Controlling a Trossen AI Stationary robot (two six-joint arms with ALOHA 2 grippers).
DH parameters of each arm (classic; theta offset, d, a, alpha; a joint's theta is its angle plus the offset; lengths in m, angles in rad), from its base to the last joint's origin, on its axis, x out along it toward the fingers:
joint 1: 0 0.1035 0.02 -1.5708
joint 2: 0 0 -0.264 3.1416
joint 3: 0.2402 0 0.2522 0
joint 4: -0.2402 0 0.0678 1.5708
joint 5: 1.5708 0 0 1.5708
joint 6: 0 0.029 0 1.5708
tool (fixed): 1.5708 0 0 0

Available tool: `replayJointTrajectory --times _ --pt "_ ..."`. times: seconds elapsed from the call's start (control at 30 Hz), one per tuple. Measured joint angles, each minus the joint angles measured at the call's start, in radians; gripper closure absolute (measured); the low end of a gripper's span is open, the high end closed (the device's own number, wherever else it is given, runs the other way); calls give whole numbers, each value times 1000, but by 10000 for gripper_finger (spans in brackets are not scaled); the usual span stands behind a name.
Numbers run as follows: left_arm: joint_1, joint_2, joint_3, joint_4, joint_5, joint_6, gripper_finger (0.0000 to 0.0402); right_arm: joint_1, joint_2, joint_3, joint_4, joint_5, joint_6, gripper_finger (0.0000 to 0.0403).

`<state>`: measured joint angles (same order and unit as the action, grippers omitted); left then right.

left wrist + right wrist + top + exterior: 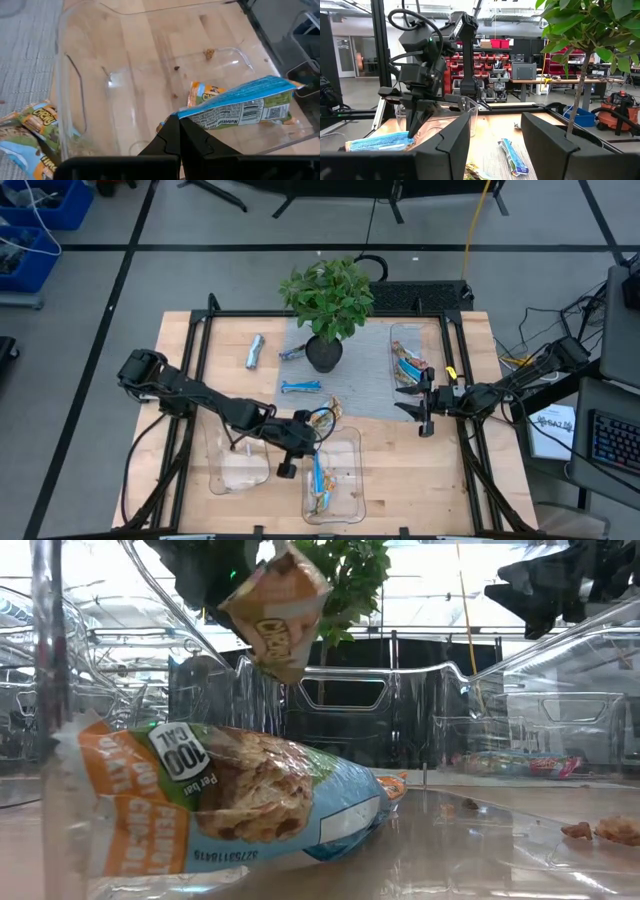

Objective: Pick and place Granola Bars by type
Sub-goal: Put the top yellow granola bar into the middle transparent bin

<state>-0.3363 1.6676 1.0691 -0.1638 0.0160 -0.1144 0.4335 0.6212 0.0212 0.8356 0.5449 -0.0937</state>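
Note:
My left gripper [306, 442] is shut on a blue-and-green granola bar [240, 105] above the near middle clear tray [350, 442]. In the low view this bar [280, 615] hangs over another bar [240, 800] that lies flat on the tray floor. More bars lie on the grey mat: two blue ones [300, 387] [293, 352] and a small heap [327, 414]. A silver bar [254, 352] lies on the wood. My right gripper [425, 408] is open, waiting beside the right tray [393, 332], which holds several bars [408, 367]. My left gripper pinches the blue-and-green bar by the crimped end of its wrapper [186, 116] between both fingers [167, 137]. The fingers come from the table's left, slanting down. The bar is lifted clear over the tray and sticks out past the fingertips, roughly level.
A potted plant [328, 300] stands at the mat's far middle. A third clear tray [240, 470] sits near the left arm. Crumbs [209, 52] lie on the middle tray's floor. A black frame [200, 330] rings the table; bare wood shows at the near right.

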Motion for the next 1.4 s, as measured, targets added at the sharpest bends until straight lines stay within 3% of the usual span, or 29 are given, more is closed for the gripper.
replayJointTrajectory --times 0.3,0.5,0.77,1.4 --pt "0 1 0 11 -20 2 400 0 0 0 0 0 0 236" --pt "24 82 0 112 1 17 401 0 0 -1 4 0 0 236" --pt "63 155 2 119 14 4 401 0 2 -1 4 0 3 236" --pt "60 167 2 119 48 -20 389 0 3 0 2 0 2 236"
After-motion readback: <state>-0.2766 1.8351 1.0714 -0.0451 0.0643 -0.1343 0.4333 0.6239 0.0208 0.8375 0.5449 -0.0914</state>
